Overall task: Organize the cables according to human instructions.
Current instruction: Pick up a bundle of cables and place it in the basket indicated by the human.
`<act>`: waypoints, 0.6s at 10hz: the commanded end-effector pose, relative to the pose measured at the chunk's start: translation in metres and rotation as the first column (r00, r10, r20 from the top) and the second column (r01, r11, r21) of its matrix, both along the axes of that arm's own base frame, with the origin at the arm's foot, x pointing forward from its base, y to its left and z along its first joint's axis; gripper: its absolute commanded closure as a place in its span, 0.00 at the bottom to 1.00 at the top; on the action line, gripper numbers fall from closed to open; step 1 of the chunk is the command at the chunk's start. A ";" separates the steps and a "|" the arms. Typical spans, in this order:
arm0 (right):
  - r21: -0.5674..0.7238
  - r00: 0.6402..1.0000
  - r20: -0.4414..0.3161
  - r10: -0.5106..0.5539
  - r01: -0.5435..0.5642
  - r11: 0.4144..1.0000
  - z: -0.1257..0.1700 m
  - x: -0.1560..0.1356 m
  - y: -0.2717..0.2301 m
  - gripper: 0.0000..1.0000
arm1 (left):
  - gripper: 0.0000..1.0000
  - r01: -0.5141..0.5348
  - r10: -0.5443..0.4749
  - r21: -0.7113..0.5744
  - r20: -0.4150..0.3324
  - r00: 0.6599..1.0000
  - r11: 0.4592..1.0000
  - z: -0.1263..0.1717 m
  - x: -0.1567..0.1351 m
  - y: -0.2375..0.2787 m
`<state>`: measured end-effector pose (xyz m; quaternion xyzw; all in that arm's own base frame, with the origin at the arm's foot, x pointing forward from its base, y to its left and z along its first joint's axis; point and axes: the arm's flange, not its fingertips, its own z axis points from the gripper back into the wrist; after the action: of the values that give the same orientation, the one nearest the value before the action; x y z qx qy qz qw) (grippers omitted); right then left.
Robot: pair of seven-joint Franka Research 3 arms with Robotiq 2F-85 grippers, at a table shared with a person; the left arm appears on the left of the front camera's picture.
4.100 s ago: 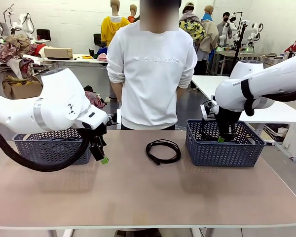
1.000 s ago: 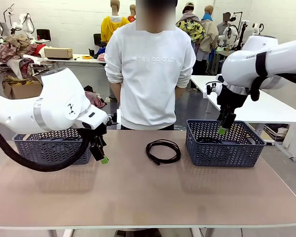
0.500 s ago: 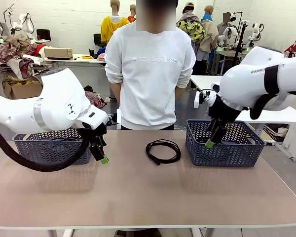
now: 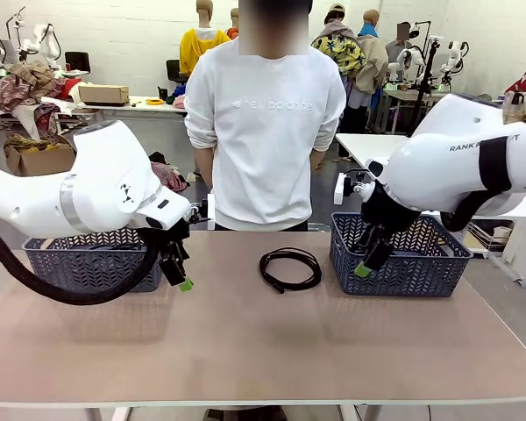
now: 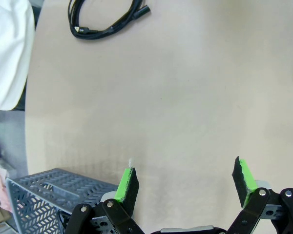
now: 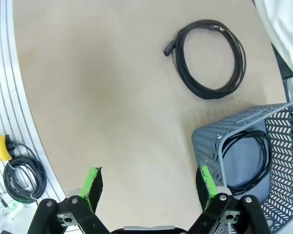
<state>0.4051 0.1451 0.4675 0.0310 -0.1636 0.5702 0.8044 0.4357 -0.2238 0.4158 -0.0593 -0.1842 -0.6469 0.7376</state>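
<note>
At the left of the bench (image 4: 245,351) stands a grey basket (image 4: 70,263), partly hidden behind the left arm, and its contents cannot be made out from the front. The left gripper (image 4: 180,279) hangs just in front of that basket's right end, above the bench top, with its green-padded fingers (image 5: 128,184) spread wide and nothing between them. In the left wrist view the basket's corner sits beside the fingers, and a coiled cable (image 5: 105,19) lies well away on the bare bench.

That black cable (image 4: 290,267) rests flat in a loose loop at the middle of the bench, in front of a person in a white sweatshirt (image 4: 265,123) who stands at the far edge.

To the right, a second grey basket (image 4: 401,257) sits on the bench. The right wrist view shows another coiled cable (image 6: 248,161) lying inside it. The right gripper (image 4: 363,267) hovers at this basket's front left corner, fingers (image 6: 92,185) held wide apart and empty.
</note>
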 end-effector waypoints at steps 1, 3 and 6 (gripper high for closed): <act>-0.001 1.000 -0.002 -0.006 0.006 1.000 0.000 0.006 -0.004 0.00 | 0.00 0.000 0.000 0.000 -0.002 1.000 1.000 0.000 -0.001 0.001; -0.001 1.000 -0.002 -0.006 0.006 1.000 0.000 0.006 -0.004 0.00 | 0.00 0.000 0.000 0.000 -0.002 1.000 1.000 0.000 -0.001 0.001; -0.001 1.000 -0.002 -0.006 0.006 1.000 0.000 0.006 -0.004 0.00 | 0.00 0.000 0.000 0.000 -0.002 1.000 1.000 0.000 -0.001 0.001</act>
<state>0.4086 0.1393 0.4657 0.0323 -0.1621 0.5660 0.8076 0.4357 -0.2239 0.4157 -0.0593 -0.1842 -0.6469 0.7376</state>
